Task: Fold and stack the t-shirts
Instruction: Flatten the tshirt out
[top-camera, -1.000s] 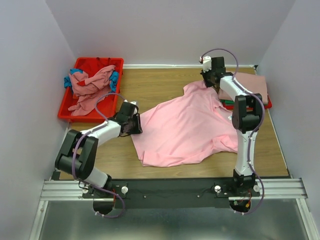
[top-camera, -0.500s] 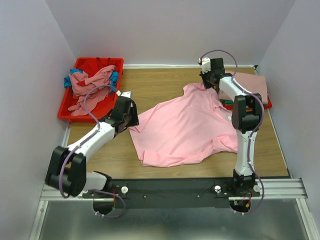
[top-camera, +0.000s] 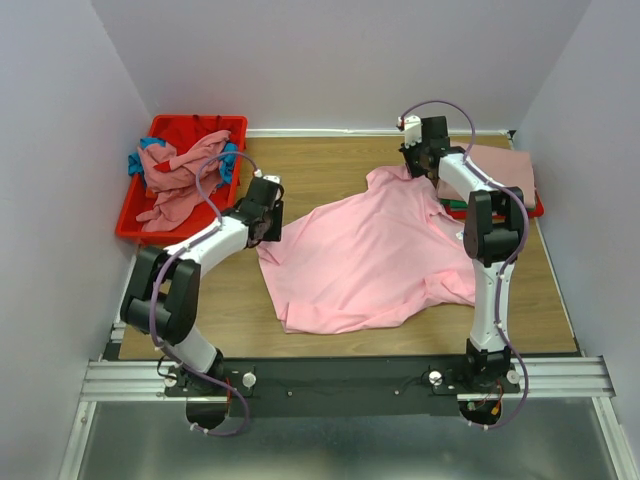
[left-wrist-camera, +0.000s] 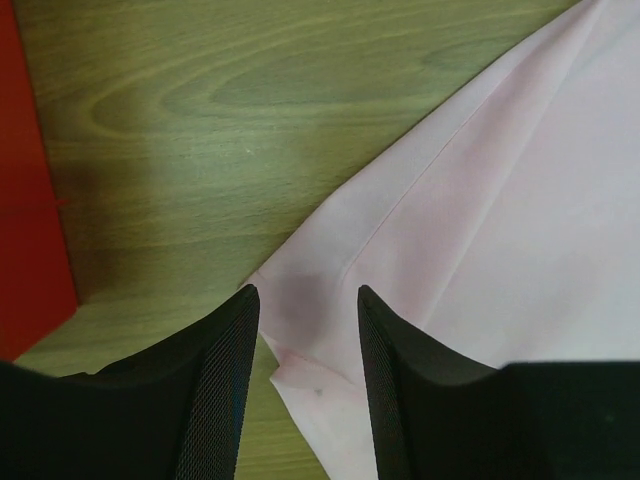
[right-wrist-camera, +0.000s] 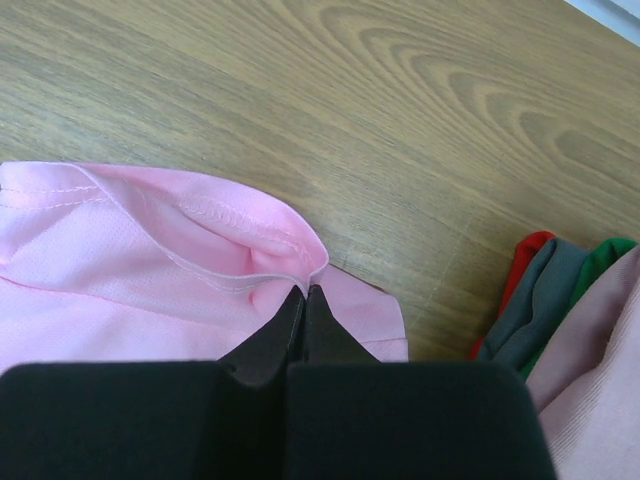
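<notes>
Left gripper (left-wrist-camera: 305, 300): jaws about half apart, holding nothing; whether the tips touch cloth is unclear.
Pink shirt (top-camera: 370, 250): spread on the table (top-camera: 330, 170); one corner lies between the left jaws.
Right gripper (right-wrist-camera: 303, 295): closed on the shirt's stitched far edge.
Stack (top-camera: 500, 170): folded shirts, just to its right.
Bin (top-camera: 195, 127): left of the left gripper, holding crumpled shirts (top-camera: 180, 170).

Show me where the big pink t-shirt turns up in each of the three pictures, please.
Top external: pink t-shirt spread across the middle of the wooden table.
Left wrist: pink t-shirt fills the right side, its corner under the open left tool.
Right wrist: pink t-shirt lower left, its edge pinched in the shut right tool.
Shared landmark: the wooden table beneath it.
</notes>
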